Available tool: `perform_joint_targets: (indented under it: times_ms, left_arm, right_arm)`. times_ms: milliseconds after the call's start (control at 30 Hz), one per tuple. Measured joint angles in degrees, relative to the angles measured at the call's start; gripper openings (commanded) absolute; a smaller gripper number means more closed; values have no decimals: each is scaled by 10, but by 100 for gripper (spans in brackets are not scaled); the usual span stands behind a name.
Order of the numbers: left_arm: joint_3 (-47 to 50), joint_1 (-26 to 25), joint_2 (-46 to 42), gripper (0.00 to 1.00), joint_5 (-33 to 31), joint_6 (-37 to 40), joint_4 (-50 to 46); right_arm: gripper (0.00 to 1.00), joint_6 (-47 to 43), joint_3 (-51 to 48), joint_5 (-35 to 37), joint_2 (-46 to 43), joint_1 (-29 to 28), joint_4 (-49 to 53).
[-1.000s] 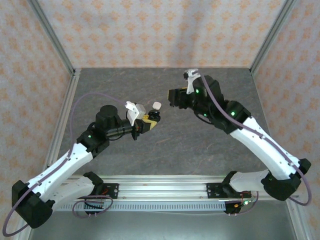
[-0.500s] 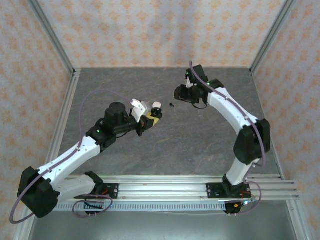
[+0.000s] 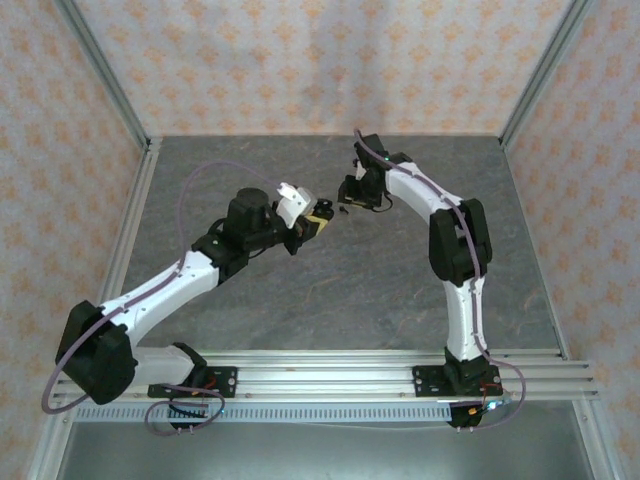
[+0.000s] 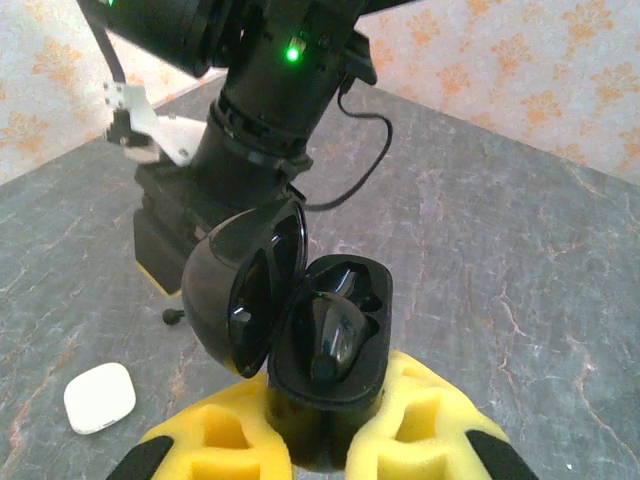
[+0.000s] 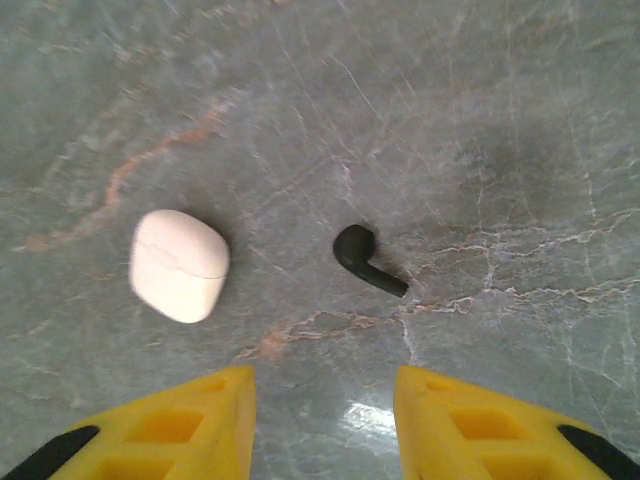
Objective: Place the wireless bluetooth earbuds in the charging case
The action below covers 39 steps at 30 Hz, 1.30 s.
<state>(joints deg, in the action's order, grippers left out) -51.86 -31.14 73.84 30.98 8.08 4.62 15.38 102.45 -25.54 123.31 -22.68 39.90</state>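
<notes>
My left gripper (image 4: 320,440) is shut on a black charging case (image 4: 335,330), its yellow fingers (image 4: 215,440) squeezing the base. The lid (image 4: 240,300) hangs open to the left, and a glossy black bud sits in one well. In the top view this case (image 3: 320,217) is held above mid-table. A loose black earbud (image 5: 368,259) lies on the grey stone surface, just ahead of my right gripper (image 5: 325,420), which stands open above it with nothing between its fingers. The same earbud (image 3: 343,210) lies between the two grippers, with the right gripper (image 3: 349,198) just behind it.
A closed white case (image 5: 180,265) rests on the table left of the loose earbud, also seen low on the left (image 4: 100,397) in the left wrist view. The right arm's dark wrist (image 4: 260,120) looms close behind the held case. Metal frame posts (image 3: 110,85) edge the table.
The right arm has swung left and come down over the loose earbud, its jaws narrowing. The left arm has carried the open case further back and right, toward the right gripper.
</notes>
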Motion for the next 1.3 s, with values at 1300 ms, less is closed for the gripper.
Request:
perform_joint_targets:
  times_ms: [1300]
  left_arm:
    - [-10,0,11,0,-2,-7,9]
  right_arm:
    - [27,-88,164,69,151,-24,81]
